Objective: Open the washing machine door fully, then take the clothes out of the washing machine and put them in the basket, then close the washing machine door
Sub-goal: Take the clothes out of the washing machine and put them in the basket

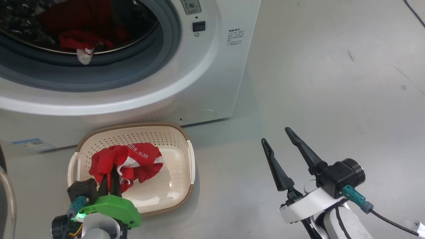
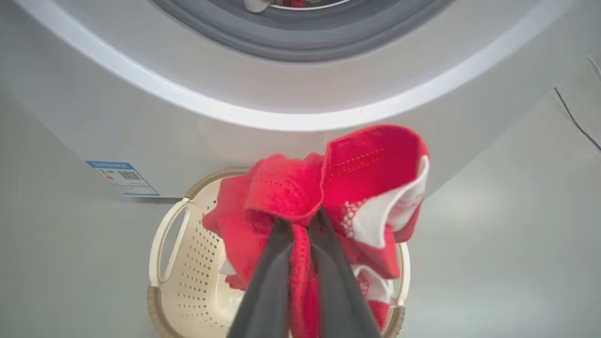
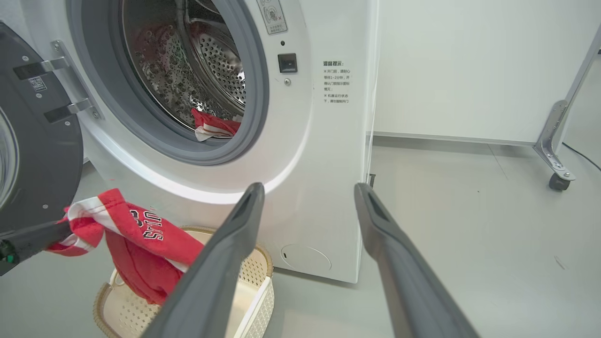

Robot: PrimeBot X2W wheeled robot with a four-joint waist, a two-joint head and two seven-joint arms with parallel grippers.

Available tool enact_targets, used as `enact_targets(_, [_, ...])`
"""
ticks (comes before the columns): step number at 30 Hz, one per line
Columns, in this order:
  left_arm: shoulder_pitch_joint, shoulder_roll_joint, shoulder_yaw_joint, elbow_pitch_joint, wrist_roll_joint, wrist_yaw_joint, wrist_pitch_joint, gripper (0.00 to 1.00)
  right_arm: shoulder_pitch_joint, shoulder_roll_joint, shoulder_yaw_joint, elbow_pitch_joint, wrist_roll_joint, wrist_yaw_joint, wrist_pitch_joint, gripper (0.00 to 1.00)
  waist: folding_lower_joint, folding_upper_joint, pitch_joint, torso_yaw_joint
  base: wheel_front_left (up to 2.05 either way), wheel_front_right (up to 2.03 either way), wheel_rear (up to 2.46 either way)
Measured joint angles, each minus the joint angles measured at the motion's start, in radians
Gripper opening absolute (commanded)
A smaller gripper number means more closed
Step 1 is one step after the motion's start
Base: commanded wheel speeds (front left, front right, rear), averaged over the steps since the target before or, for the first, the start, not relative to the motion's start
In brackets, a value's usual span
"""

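Clothes, crumpled red mesh fabric

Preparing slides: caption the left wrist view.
Left gripper holds red-and-white fabric garment above cream perforated plastic basket before white washing machine.

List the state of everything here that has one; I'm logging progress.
washing machine door, open, swung aside.
washing machine, drum exposed, not emptied.
clothes in drum, lying inside at the front.
basket, upright on the floor.
held garment, hanging over the basket.
left gripper, fingers shut on the held garment.
right gripper, fingers open, empty.
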Motion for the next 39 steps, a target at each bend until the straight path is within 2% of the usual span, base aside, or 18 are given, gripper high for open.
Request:
enact_targets(12, [-0.18,-0.002,-0.026,0.202,-0.004,0.0,0.095,0.0,-0.086,-0.001,0.028,-0.044,0.011,0.0,0.0,1.0,0.0,0.0,0.126,-0.06,0.0,0.0,0.0])
enact_targets(24, [-0.315,0.002,-0.001,0.384,-0.013,0.0,0.171,0.0,-0.147,-0.001,0.027,-0.061,0.03,0.0,0.0,1.0,0.0,0.0,0.254,-0.118,0.0,0.0,0.0])
enact_targets(26, [-0.324,0.005,0.008,0.408,-0.018,0.0,0.173,0.32,-0.154,-0.001,0.021,-0.062,0.035,0.0,0.0,1.0,0.0,0.0,0.269,-0.128,0.0,0.0,0.0])
enact_targets(28, [-0.341,0.003,0.009,0.428,-0.018,0.0,0.175,0.55,-0.155,-0.001,0.006,-0.062,0.038,0.0,0.0,1.0,0.0,0.0,0.282,-0.137,0.0,0.0,0.0])
enact_targets(29, [-0.351,0.002,0.009,0.439,-0.018,0.0,0.175,0.81,-0.155,-0.002,0.003,-0.062,0.038,0.0,0.0,1.0,0.0,0.0,0.287,-0.14,0.0,0.0,0.0])
enact_targets(30, [-0.358,0.001,0.009,0.448,-0.018,0.0,0.175,1.0,-0.155,-0.002,0.002,-0.061,0.038,0.0,0.0,1.0,0.0,0.0001,0.291,-0.143,0.0,0.0,0.0])
enact_targets(39, [-0.384,-0.001,0.012,0.519,-0.018,0.0,0.125,1.0,-0.161,-0.001,0.008,-0.049,0.044,0.0,0.0,1.0,0.0,0.0001,0.286,-0.14,0.0,0.0,0.0])
